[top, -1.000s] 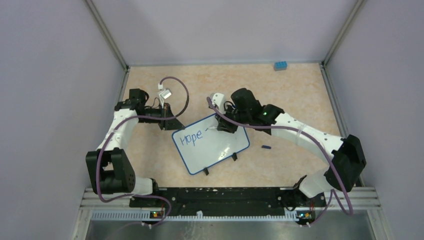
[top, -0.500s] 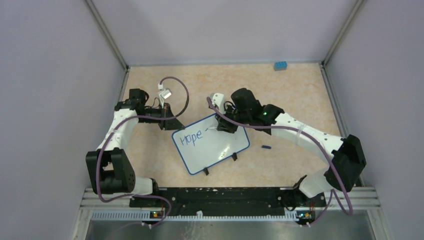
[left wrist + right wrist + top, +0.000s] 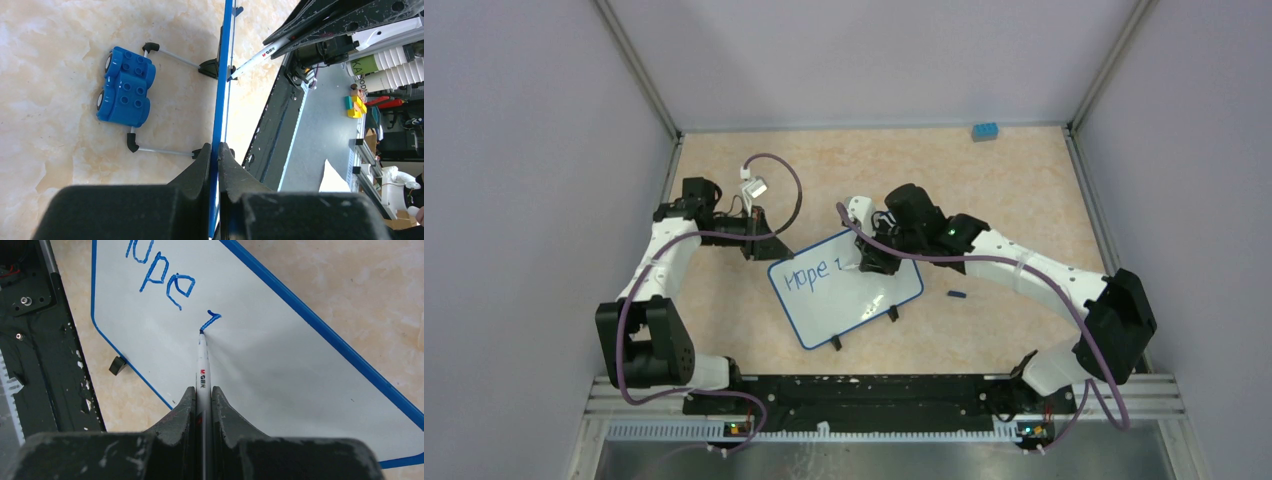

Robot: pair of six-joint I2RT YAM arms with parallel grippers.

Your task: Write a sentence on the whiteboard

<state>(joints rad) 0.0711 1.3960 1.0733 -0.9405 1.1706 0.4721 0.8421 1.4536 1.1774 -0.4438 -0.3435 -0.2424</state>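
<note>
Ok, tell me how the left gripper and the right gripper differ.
The left gripper is clamped on the whiteboard's blue rim; the right gripper is clamped on a marker. The left gripper sits at the board's corner, off its face; the right gripper is over the face, marker tip touching it after "Hope". Both are shut and black.

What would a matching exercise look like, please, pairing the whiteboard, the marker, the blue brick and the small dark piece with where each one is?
Things:
1 whiteboard
2 marker
3 blue brick
4 small dark piece

Places:
A far right corner of the table
B pinched in the right gripper, tip on the board
C on the table beside the board's right end
D edge clamped by the left gripper

Pairs: 1-D, 2-B, 3-A, 4-C.
</note>
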